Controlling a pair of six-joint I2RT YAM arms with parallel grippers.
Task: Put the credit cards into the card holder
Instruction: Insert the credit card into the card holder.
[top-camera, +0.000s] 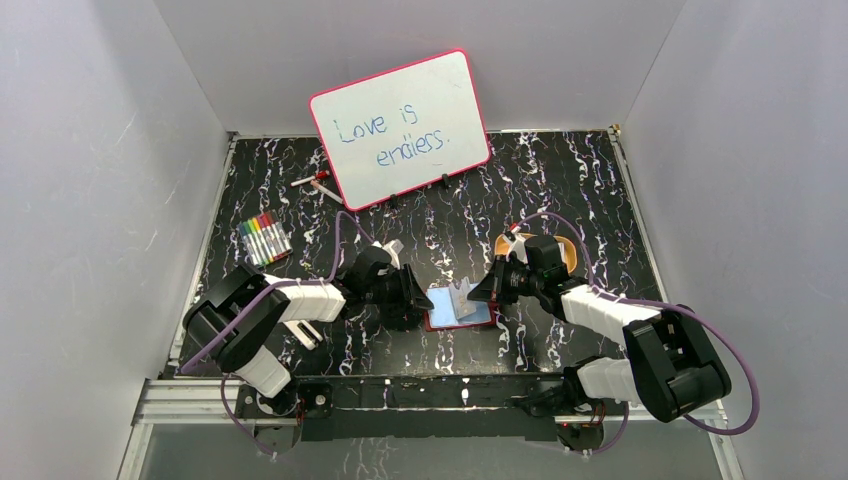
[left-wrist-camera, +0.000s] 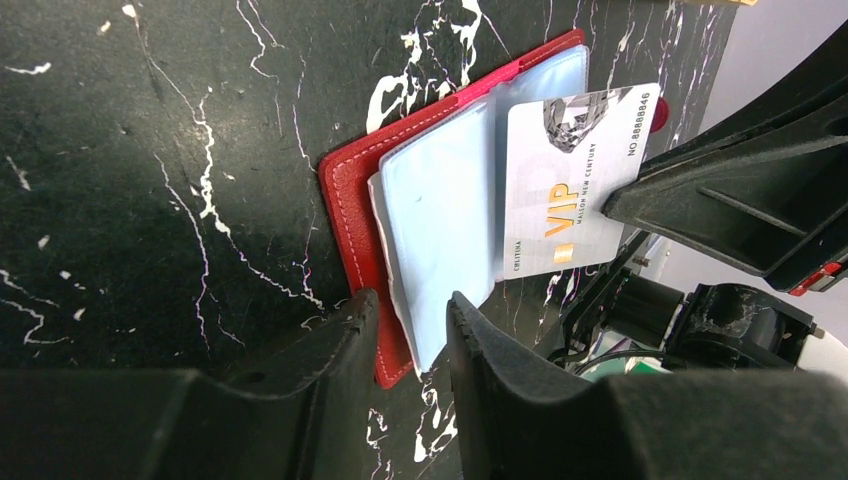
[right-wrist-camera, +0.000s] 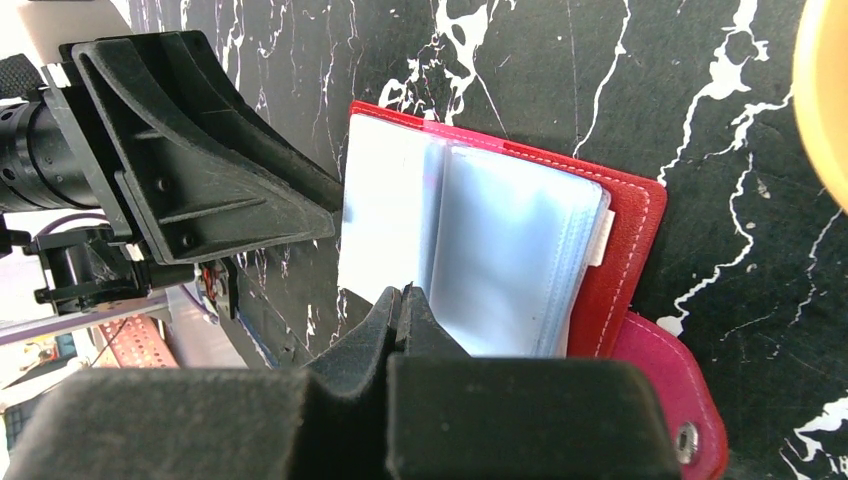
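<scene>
Lab test booth: grey walls (top-camera: 90, 150) enclosing a marbled table (top-camera: 560, 180)

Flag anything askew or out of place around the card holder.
The VIP card hangs tilted over the open card holder's pale blue pockets, pinched at one edge by the right tool, mostly outside any pocket. Nothing looks spilled or damaged.

L tool (top-camera: 420, 304) + R tool (top-camera: 479, 293) flank card holder (top-camera: 445, 313); far side open to whiteboard (top-camera: 400, 128).
</scene>
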